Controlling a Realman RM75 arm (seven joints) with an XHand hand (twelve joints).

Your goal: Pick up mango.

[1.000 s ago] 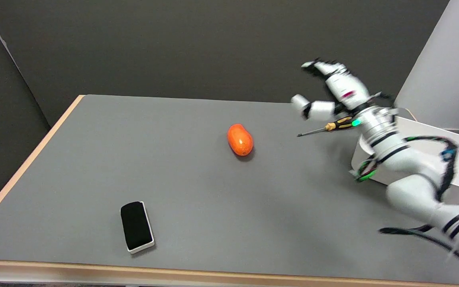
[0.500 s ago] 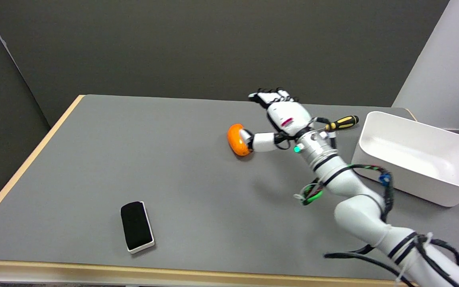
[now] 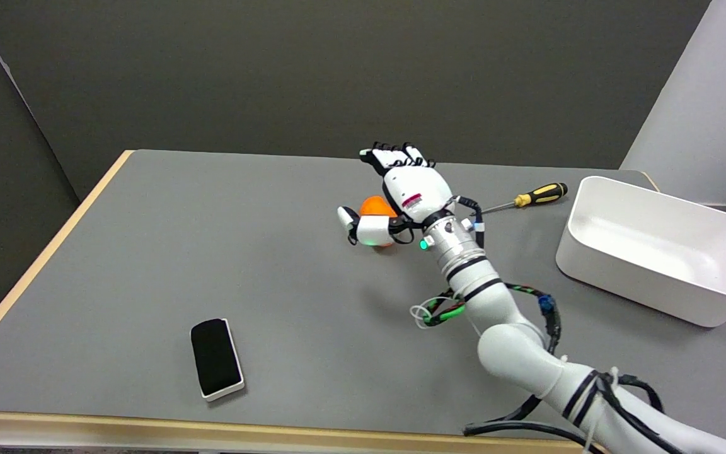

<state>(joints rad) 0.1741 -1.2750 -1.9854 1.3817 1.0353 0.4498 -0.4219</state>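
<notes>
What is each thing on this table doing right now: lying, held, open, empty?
mango: on the table, mostly covered by the hand, not clearly lifted.
right hand: over the mango, fingers spread past it, thumb along its near side; a firm grip cannot be told.
screwdriver: lying flat, untouched.
white bin: upright, open-topped, nothing visible inside.
black eraser: lying flat near the front edge, untouched.

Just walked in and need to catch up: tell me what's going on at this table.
The robot's right hand is over the orange mango in the middle of the grey table, fingers spread beyond it and the thumb in front. No grasp yet; the mango looks to be on the table. A screwdriver, a white bin and a black eraser lie untouched.
</notes>
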